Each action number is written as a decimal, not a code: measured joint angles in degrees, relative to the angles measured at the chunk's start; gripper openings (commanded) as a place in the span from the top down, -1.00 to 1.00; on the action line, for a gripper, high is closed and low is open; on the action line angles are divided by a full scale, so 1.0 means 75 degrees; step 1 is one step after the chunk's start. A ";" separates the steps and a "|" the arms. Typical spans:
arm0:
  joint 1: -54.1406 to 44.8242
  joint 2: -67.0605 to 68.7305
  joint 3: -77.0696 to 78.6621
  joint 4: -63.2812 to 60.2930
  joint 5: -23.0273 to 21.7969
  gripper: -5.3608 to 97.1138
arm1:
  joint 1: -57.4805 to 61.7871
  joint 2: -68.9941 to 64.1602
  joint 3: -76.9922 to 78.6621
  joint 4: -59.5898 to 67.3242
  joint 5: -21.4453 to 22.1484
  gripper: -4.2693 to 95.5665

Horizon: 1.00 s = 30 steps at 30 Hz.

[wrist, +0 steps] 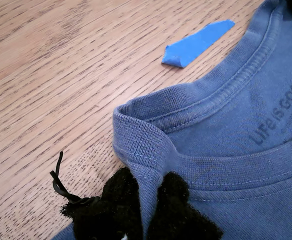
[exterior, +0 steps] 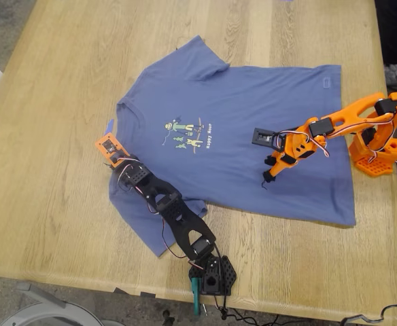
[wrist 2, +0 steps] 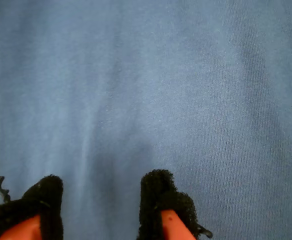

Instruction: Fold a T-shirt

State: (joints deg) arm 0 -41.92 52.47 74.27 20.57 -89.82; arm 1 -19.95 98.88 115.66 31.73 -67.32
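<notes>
At the collar, my first hand (wrist: 146,210) is clamped on a pinched ridge of the slate-blue cotton T-shirt (exterior: 253,129), which lies flat on the pale wooden worktop (exterior: 56,149). My second hand (wrist 2: 101,205) hovers with pads apart over plain cloth toward the hem. The shirt's long axis runs between both hands, across the exterior view. A blue tape strip (wrist: 196,44) lies just beside the collar.

Exterior view overhead, both wrist views close on T-shirt (exterior: 253,136)
</notes>
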 measured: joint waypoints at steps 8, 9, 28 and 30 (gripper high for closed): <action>0.0000 0.0164 0.0246 0.0000 -0.0047 0.89 | 0.0070 -0.0492 0.0000 -0.0715 -0.0094 0.37; 0.0000 0.0188 0.0270 0.0000 -0.0047 0.89 | 0.0070 -0.0551 0.0000 -0.0785 -0.0117 0.37; 0.0000 0.0328 0.0586 0.0000 -0.0047 0.89 | 0.0293 -0.1605 -0.1055 -0.1605 -0.0504 0.38; 0.0000 0.0328 0.0645 0.0000 -0.0047 0.89 | 0.0316 -0.1687 -0.1066 -0.1664 -0.0504 0.38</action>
State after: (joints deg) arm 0 -41.92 54.93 79.10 20.57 -90.18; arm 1 -17.58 86.22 107.67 19.25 -71.10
